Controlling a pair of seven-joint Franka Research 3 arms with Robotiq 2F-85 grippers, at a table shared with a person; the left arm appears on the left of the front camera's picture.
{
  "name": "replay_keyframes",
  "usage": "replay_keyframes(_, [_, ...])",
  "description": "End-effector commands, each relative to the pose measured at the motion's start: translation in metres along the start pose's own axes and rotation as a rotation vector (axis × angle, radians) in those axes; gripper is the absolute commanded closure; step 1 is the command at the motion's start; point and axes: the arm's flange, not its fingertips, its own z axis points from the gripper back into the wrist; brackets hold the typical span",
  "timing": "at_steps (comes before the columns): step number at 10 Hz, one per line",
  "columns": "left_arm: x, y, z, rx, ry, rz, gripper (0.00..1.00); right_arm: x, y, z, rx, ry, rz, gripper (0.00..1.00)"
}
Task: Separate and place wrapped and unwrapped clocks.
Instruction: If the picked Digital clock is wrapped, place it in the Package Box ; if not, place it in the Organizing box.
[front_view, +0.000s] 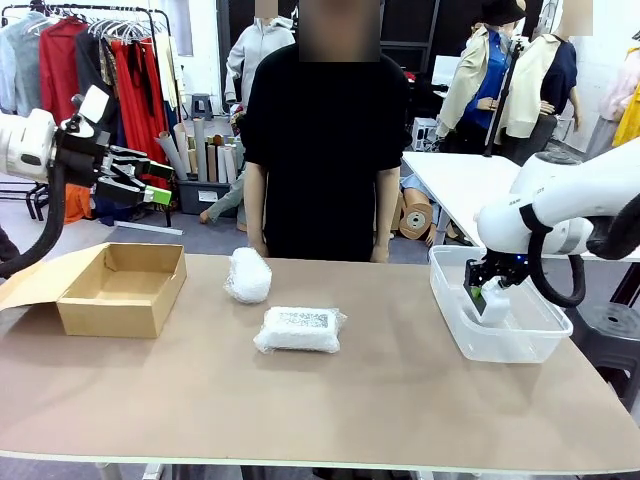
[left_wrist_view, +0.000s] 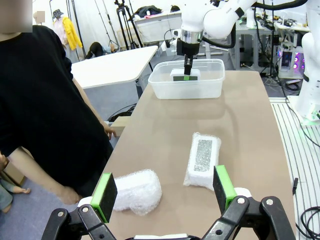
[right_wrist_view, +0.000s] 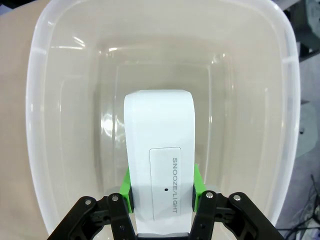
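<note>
Tan table (front_view: 400, 400): two wrapped clocks (front_view: 247, 275) (front_view: 299, 329), one cardboard box (front_view: 110, 318), one plastic tub (front_view: 520, 345). Right gripper (front_view: 484, 297) clamped on one bare clock (right_wrist_view: 159, 150); left gripper (left_wrist_view: 165, 192) spread apart.

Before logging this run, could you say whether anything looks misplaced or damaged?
Nothing stands out: the rounded wrapped clock and the flat wrapped clock lie intact on the table, and the right end effector holds the bare clock inside the clear bin.

Between the right gripper's (right_wrist_view: 162, 189) pads (right_wrist_view: 198, 182), the bare clock's (right_wrist_view: 159, 145) lower end runs off the bottom edge. Ahead of the left gripper (left_wrist_view: 164, 191), the flat bundle's (left_wrist_view: 202, 161) label is unreadably small.
</note>
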Motion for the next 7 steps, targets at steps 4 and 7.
replay_keyframes(4, [0.0016, -0.0012, -0.0001, 0.009, 0.003, -0.004, 0.00, 0.0061, -0.0113, -0.0057, -0.031, -0.038, 0.040, 1.00])
replay_keyframes(7, [0.0016, -0.0012, -0.0001, 0.009, 0.003, -0.004, 0.00, 0.0069, -0.0114, -0.0070, -0.011, 0.025, 0.035, 0.86])
